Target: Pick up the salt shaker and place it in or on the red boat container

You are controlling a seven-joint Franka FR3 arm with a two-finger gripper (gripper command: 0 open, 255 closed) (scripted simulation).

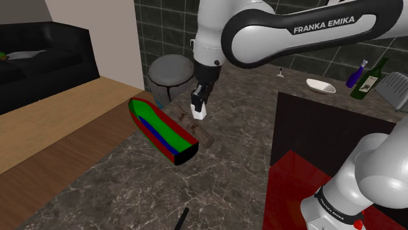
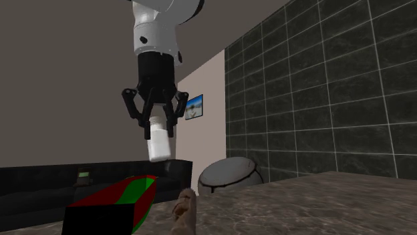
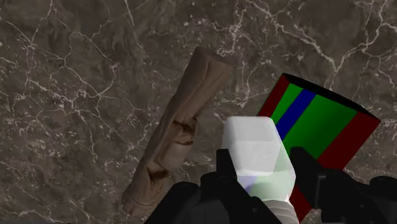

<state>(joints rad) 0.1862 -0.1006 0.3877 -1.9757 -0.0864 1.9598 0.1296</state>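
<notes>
My black gripper [image 2: 158,124] is shut on a white salt shaker [image 2: 158,143], holding it upright in the air above the dark marble counter. In the shoulder view the shaker [image 1: 199,108] hangs from the gripper [image 1: 199,99] just beside the boat's right side. The boat container [image 1: 161,129] is red outside with green and blue stripes inside and lies flat on the counter. In the wrist view the shaker [image 3: 257,158] sits clasped between the fingers [image 3: 224,167], with the boat [image 3: 318,124] right beside it below.
A brown bone-like piece [image 1: 196,124] lies on the counter beside the boat, under the gripper. A grey round stool [image 1: 170,70] stands behind. A white dish [image 1: 320,85] and bottles [image 1: 369,78] stand at the back right. A black pen-like thing [image 1: 180,219] lies near the front edge.
</notes>
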